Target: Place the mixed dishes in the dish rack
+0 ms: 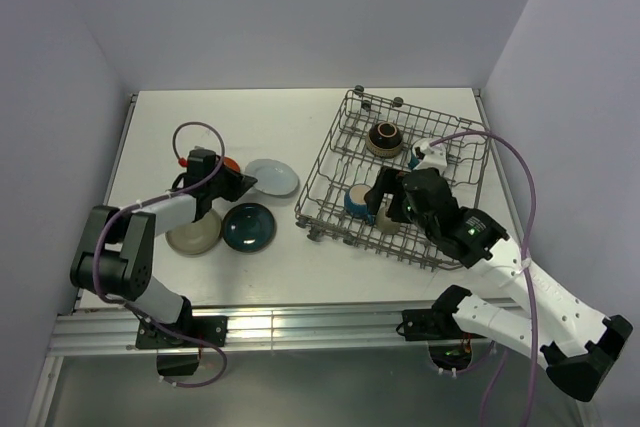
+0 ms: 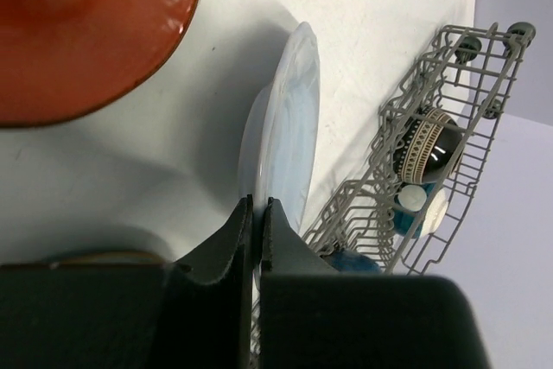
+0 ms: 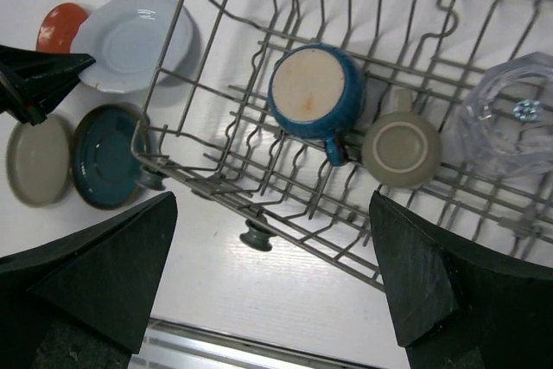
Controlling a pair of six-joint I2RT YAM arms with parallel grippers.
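Pale blue plate (image 1: 271, 176), tilted above the table (image 1: 200, 117) just left of the dish rack (image 1: 330, 142), is apparently pinched at the rim farthest from the rack by the nearly closed left gripper (image 2: 257, 205). The rack is found rightward of this nearer arm, and its raised wire side is judged to need clearing. Over the rack's middle the right gripper (image 3: 272, 213) is held wide open, empty.

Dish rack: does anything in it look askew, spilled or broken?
Nothing looks spilled or broken. The dish rack sits askew on the table; the blue mug and beige cup inside stand upside down.
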